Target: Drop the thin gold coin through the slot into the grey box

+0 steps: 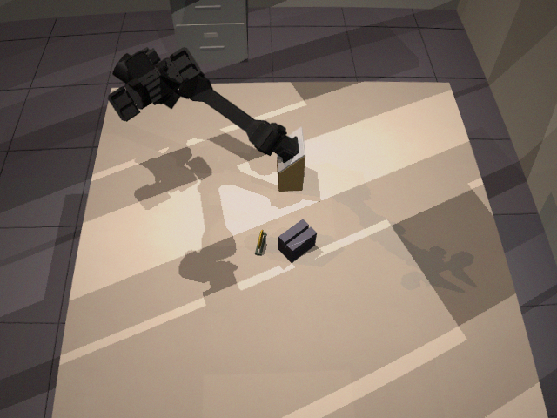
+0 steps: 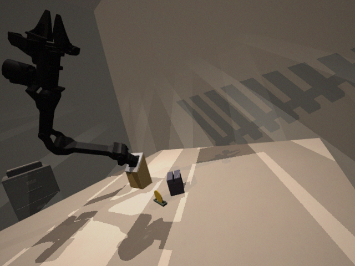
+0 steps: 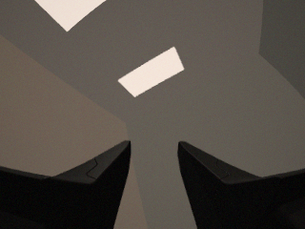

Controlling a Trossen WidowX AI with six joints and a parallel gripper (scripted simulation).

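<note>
Shadow-striped beige table [image 1: 359, 314], grey tiled floor [image 1: 40, 179]

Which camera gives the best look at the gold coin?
The exterior view: the gold coin shows its round face, standing in the green holder. The top view shows only its thin edge; the wrist view misses it entirely.

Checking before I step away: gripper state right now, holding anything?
Gripper: partly open, holding nothing; the coin stands in its holder.
</note>
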